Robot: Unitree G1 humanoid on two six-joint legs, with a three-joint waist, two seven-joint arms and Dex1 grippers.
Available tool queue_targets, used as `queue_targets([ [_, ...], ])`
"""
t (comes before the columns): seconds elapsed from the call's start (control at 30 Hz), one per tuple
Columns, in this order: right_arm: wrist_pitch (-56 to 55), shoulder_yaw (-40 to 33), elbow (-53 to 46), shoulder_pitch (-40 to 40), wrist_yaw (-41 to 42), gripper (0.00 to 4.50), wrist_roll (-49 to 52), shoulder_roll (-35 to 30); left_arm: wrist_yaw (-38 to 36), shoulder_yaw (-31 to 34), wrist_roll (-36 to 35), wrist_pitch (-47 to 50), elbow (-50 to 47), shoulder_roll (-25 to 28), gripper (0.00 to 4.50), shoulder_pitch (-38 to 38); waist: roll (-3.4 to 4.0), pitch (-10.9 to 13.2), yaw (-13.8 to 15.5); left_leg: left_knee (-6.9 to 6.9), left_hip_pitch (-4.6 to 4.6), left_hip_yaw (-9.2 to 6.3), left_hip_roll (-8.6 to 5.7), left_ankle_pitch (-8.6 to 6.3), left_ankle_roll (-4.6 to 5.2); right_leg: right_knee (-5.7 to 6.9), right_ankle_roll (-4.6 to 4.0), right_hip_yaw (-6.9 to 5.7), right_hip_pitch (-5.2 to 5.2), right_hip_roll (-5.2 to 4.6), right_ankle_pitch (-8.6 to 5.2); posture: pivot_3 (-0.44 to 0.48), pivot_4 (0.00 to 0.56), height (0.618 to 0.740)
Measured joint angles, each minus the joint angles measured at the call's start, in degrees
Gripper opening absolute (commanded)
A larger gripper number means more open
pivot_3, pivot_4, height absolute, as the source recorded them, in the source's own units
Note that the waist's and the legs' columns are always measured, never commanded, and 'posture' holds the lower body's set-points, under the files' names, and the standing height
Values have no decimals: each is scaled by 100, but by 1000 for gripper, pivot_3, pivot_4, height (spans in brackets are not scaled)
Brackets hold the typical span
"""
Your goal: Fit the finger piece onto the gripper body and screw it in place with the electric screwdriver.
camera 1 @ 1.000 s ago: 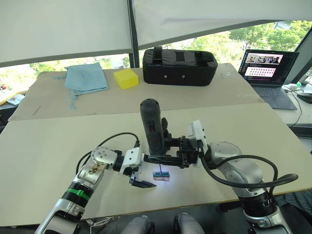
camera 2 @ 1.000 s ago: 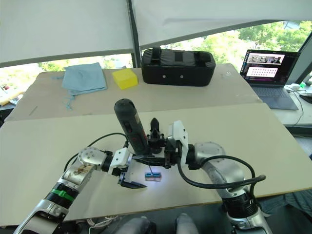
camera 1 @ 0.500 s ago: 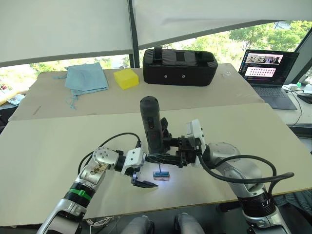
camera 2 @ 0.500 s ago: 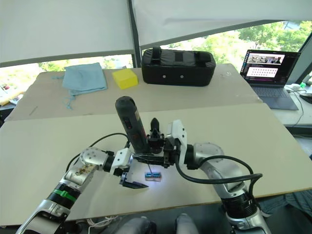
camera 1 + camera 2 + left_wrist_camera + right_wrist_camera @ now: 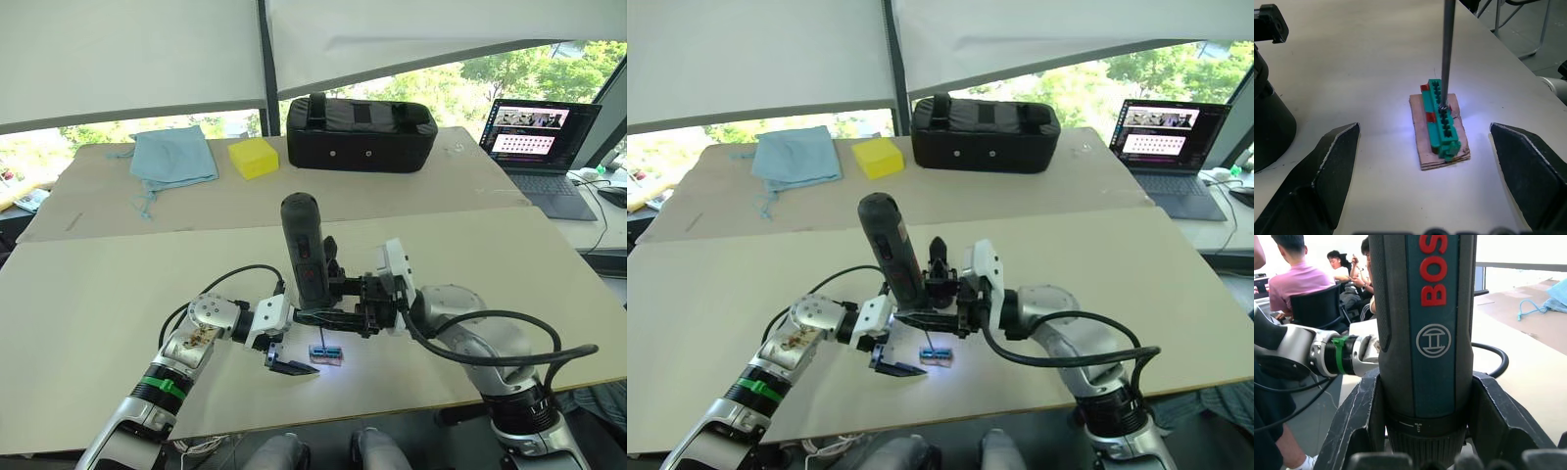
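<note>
Here the electric screwdriver (image 5: 304, 250) stands nearly upright over the near middle of the tabletop (image 5: 88, 294), clamped between the two black fingers of the right gripper (image 5: 328, 315), whose jaws press on both sides of its barrel. Its thin metal bit (image 5: 1446, 49) comes down onto a small green-and-brown block (image 5: 1441, 125), which lies flat on the tabletop in a pool of white light. The tip touches the green upper part of the block, close to its middle.

The left gripper (image 5: 290, 367) sits at about 8 o'clock from the block, low over the tabletop. Its jaws are spread wide, one finger on each side of the block, and neither finger touches it.

At the far side of the tabletop, around 12 o'clock, stands a large black case (image 5: 361, 132). A yellow block (image 5: 253, 157) is just beside it toward 11 o'clock, and a light blue cloth (image 5: 174, 157) lies further on, toward 10 o'clock. An open laptop (image 5: 544, 147) stands at about 2 o'clock. In the right wrist view, seated people (image 5: 1295, 284) show behind the tool.

The lower end of the screwdriver is partly covered by the right gripper, so where the bit joins the barrel is hard to see.
</note>
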Motion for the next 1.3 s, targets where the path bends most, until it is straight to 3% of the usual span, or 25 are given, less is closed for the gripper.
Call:
queue_targets([
  [0.3,660,-519,-647,-457,-558,1923,919,-118,118,350,-350,522,-480,363,4500,233,1,1,-1,-6,-1,-1,4,0,0,-17,0,-2,-3,3,0,0,150,740],
  [0.5,828,-1039,-719,-500,-851,1923,1218,-475,887,819,-656,1266,-955,371,4500,603,1,2,14,-5,1,-1,4,-2,2,-29,1,-4,-1,4,1,0,150,740],
  [0.8,888,-1313,-703,-595,-1057,1923,1435,-702,2133,927,-651,1656,-1166,-336,4500,775,1,2,8,-10,-4,-1,7,1,-3,-27,0,4,9,0,1,0,150,740],
  [1.13,952,-1233,-714,-566,-1256,1923,1598,-689,2891,732,-170,1019,266,-1330,4500,92,0,2,59,-6,-8,0,6,2,-2,-32,1,4,14,-7,1,0,150,740],
  [1.27,951,-1197,-721,-442,-1309,1923,1594,-691,2904,644,-78,916,512,-1481,4500,-88,0,2,60,-6,-9,0,7,2,-2,-31,1,5,12,-7,1,0,150,740],
  [1.3,951,-1176,-721,-430,-1310,1923,1589,-692,2883,642,-61,884,578,-1482,4252,-132,0,2,57,-6,-9,0,7,3,-3,-30,1,5,12,-7,1,0,150,740],
])
